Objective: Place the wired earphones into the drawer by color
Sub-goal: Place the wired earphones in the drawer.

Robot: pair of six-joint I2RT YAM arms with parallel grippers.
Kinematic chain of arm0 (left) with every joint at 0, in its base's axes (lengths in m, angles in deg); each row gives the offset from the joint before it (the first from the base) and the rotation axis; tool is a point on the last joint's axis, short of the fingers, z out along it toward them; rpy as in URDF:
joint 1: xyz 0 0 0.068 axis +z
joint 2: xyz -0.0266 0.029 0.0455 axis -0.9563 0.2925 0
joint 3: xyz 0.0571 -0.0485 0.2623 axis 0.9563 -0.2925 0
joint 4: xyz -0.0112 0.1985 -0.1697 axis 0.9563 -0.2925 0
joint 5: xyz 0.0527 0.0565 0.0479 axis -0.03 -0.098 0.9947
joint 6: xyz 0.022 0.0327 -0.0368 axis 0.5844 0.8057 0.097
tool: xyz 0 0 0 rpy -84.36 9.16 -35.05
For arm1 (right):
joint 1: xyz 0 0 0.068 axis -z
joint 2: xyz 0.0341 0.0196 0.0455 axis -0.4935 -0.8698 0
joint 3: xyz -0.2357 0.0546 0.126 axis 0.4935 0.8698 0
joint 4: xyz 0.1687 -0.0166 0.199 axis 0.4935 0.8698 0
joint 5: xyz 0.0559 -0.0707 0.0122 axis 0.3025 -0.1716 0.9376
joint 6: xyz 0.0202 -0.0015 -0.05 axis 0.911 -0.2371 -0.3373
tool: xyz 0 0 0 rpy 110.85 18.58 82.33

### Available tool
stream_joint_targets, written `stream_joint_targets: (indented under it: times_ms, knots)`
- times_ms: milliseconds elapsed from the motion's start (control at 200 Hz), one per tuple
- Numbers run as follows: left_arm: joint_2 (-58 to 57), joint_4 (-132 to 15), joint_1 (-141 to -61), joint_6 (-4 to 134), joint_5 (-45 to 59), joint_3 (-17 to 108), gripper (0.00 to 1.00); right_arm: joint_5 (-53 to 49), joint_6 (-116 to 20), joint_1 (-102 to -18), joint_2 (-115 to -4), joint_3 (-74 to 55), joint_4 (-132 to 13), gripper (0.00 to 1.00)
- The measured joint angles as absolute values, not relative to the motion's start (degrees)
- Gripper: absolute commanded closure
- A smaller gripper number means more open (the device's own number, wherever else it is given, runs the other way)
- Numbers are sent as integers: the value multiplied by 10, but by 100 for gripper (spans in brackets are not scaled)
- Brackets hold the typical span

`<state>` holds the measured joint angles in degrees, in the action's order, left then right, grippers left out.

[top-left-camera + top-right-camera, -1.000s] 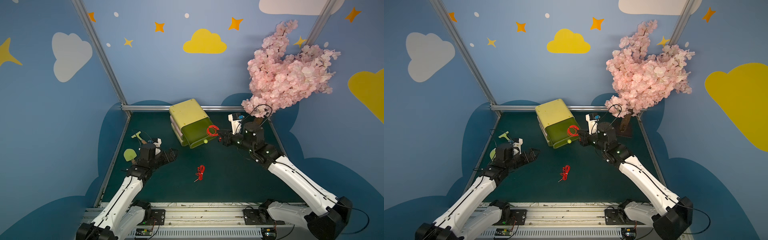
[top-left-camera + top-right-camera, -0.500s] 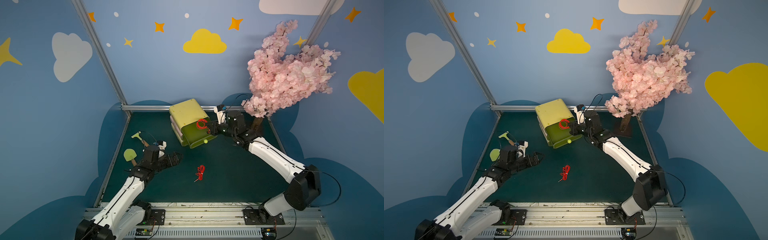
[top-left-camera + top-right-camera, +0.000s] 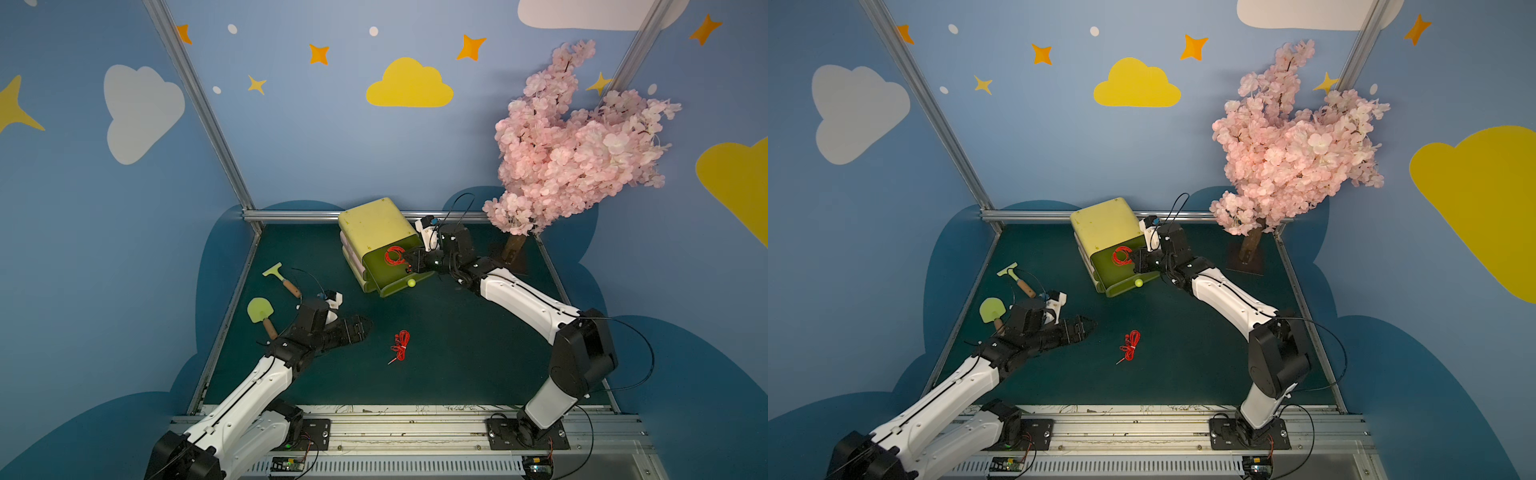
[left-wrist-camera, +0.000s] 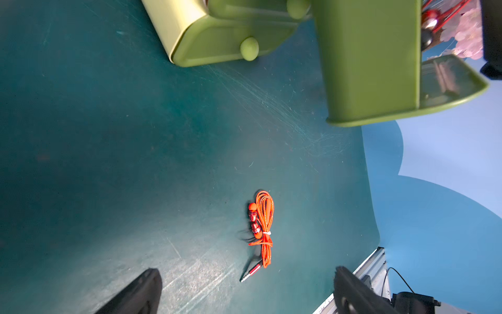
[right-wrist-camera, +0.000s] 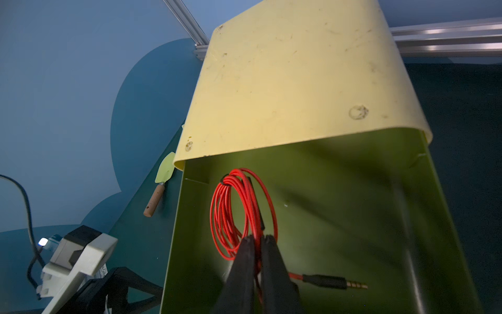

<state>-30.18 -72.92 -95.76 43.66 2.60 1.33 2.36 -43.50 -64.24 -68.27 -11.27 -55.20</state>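
My right gripper [image 5: 257, 238] is shut on a coiled red-and-black bundle of wired earphones [image 5: 239, 206]. The coil hangs inside the open green drawer [image 5: 353, 204] of the yellow cabinet [image 3: 372, 222], and its black plug sticks out beside the fingers. Both top views show this right gripper [image 3: 409, 262] [image 3: 1136, 262] over the drawer with the held earphones [image 3: 394, 255] [image 3: 1121, 255]. A second red earphone bundle [image 3: 401, 345] [image 3: 1131, 345] [image 4: 263, 225] lies on the green mat. My left gripper [image 3: 359, 328] [image 3: 1084, 326] [image 4: 247, 271] is open and empty, low over the mat just left of that bundle.
Two green wooden-handled toy tools, a scraper [image 3: 279, 274] and a shovel [image 3: 261, 311], lie at the mat's left edge behind my left arm. A pink blossom tree [image 3: 573, 137] stands at the back right on a dark base [image 3: 513, 249]. Lower drawers with round knobs [image 4: 249, 49] are closed.
My right arm has carried the red-and-black earphones leftward from beside the drawer front to over the open drawer. My left arm has shifted slightly toward the middle of the mat, still open.
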Motion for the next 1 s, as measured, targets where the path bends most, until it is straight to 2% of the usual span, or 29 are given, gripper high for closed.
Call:
stream_joint_targets:
  times_ms: [310, 426, 516, 566, 626, 651, 666, 681, 1001]
  knots:
    - [-305, -725, -998, 420, 58, -4, 2, 29, -430, -642, -686, -124, -554, 72]
    - [-316, -725, -1017, 411, 83, -15, 4, 30, -430, -641, -683, -126, -554, 65]
    - [-322, -726, -1032, 407, 101, -16, 6, 30, -430, -641, -672, -126, -546, 55]
    - [-323, -726, -1040, 404, 112, -16, 7, 31, -433, -640, -661, -125, -543, 47]
    - [-323, -725, -1050, 401, 124, -17, 7, 32, -430, -638, -640, -120, -541, 32]
    - [-323, -724, -1054, 399, 130, -18, 7, 33, -431, -637, -629, -116, -540, 20]
    - [-323, -724, -1057, 399, 133, -18, 7, 34, -433, -636, -622, -114, -540, 5]
    - [-323, -724, -1059, 397, 136, -19, 7, 35, -432, -634, -614, -111, -540, 2]
    - [-292, -704, -1115, 378, 187, -26, 15, 37, -434, -616, -463, -6, -531, 2]
